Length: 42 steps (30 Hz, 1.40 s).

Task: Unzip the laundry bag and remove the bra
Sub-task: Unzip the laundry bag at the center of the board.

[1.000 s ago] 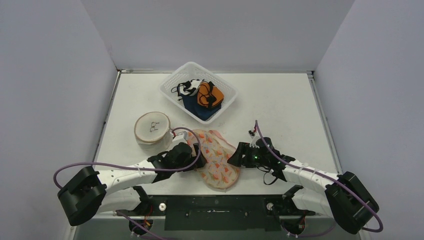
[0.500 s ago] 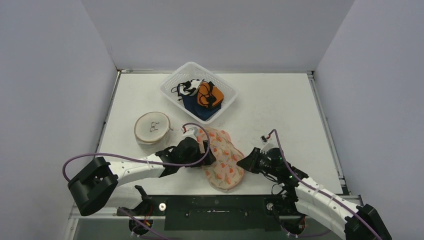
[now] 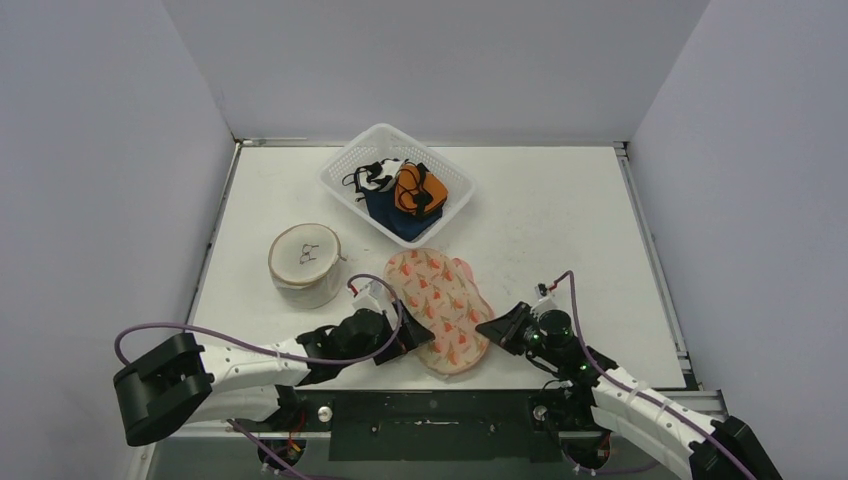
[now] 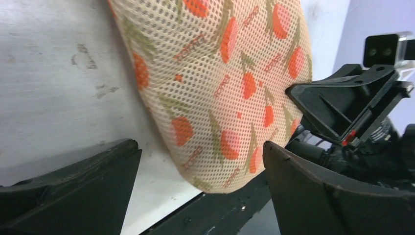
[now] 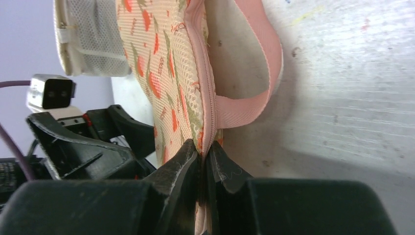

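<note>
Two hands flank the bag (image 3: 440, 305) on the tabletop (image 3: 560, 220): the right hand (image 5: 203, 152) is pinched tight on its zip (image 5: 209, 93), strap (image 5: 268, 68) just ahead; the left hand (image 4: 200, 147) gapes wide at the opposite edge, gripping nothing. Best, I judge, to clamp the left as anchor, then draw the right along the zip. Whether the pull tab sits in that pinch is hidden; no bra shows through the bag.

— What lies on the white tabletop (image 3: 560, 210)?
— Toward the back, a white plastic lattice basket (image 3: 350, 152). Left of centre, well apart from it, a round cream mesh pouch (image 3: 305, 255). At the near edge, a beige mesh laundry bag with orange print (image 3: 440, 310), lying flat.
</note>
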Each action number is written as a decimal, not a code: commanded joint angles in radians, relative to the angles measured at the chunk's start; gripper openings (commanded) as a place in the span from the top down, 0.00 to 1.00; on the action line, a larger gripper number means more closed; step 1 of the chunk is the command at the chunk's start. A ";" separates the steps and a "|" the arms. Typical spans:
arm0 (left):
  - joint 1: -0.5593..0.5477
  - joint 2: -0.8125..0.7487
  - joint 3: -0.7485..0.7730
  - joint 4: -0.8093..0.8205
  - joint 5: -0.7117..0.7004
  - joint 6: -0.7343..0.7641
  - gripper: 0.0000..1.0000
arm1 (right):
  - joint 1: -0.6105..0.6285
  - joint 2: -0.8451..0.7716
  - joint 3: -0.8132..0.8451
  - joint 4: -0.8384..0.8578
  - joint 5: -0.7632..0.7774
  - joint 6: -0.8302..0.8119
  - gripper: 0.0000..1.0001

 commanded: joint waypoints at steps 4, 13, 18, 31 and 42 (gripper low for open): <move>-0.012 0.124 -0.043 0.261 0.038 -0.100 0.03 | 0.021 0.020 -0.037 0.202 -0.016 0.139 0.95; -0.014 0.129 -0.130 0.419 0.030 -0.178 0.06 | 0.020 -0.097 -0.074 0.196 -0.020 0.226 0.95; -0.015 0.076 -0.140 0.425 0.003 -0.180 0.12 | 0.022 -0.097 -0.083 0.223 -0.022 0.237 0.95; -0.013 0.029 -0.121 0.393 -0.043 -0.161 0.64 | 0.039 -0.068 -0.085 0.254 -0.020 0.232 0.95; -0.013 -0.096 -0.059 0.165 -0.076 -0.134 1.00 | 0.053 -0.208 0.074 -0.113 0.033 0.015 0.34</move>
